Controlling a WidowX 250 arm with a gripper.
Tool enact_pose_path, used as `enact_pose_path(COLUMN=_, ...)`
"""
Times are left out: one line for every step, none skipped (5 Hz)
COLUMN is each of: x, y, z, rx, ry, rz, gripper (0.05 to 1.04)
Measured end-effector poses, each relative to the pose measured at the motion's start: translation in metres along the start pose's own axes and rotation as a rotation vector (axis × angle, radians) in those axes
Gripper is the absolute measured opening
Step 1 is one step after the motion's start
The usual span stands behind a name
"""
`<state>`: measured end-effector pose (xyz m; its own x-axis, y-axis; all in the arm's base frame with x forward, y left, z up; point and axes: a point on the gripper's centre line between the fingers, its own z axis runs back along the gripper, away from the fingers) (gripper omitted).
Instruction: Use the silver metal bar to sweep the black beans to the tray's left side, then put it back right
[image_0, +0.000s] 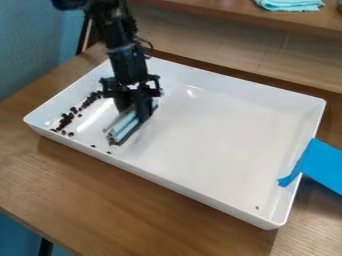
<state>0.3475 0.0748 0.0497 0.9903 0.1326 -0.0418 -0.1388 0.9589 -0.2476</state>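
The black gripper (135, 106) hangs down over the left part of a white rectangular tray (214, 135). It is shut on a light blue and white brush-like tool (123, 126), which slants toward the tray's front left with its dark lower edge at the tray floor. Left of the tool, small dark bean-like pieces (65, 120) lie in a loose band along the tray's left end. A few single pieces are scattered near the front wall, and one small dark speck (257, 207) lies by the front right corner.
Blue tape (319, 165) covers part of the tray's right wall and runs onto the wooden table (127, 200). Raised tray walls surround the work area. Behind stands a wooden shelf (220, 17) with a folded turquoise cloth (290, 4) on it. A blue wall is at the left.
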Motion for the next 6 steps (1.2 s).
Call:
enact_pose_path(x=-0.001, y=-0.001, z=-0.01, rx=0.013, ry=-0.018, rz=0.004, gripper=0.393)
enact_pose_path(x=-0.003, y=0.001, z=-0.017, rx=0.024, ry=-0.041, rz=-0.01, gripper=0.393)
enact_pose_path(x=-0.002, y=0.006, z=-0.016, rx=0.031, ry=-0.069, rz=-0.016, gripper=0.393)
enact_pose_path(x=0.0, y=0.023, z=-0.012, rx=0.033, ry=-0.104, rz=-0.002, gripper=0.393)
enact_pose_path(x=-0.001, y=0.042, z=-0.003, rx=0.029, ry=-0.123, rz=0.004, gripper=0.393)
enact_pose_path(x=0.004, y=0.063, z=-0.001, rx=0.028, ry=-0.118, rz=0.004, gripper=0.393)
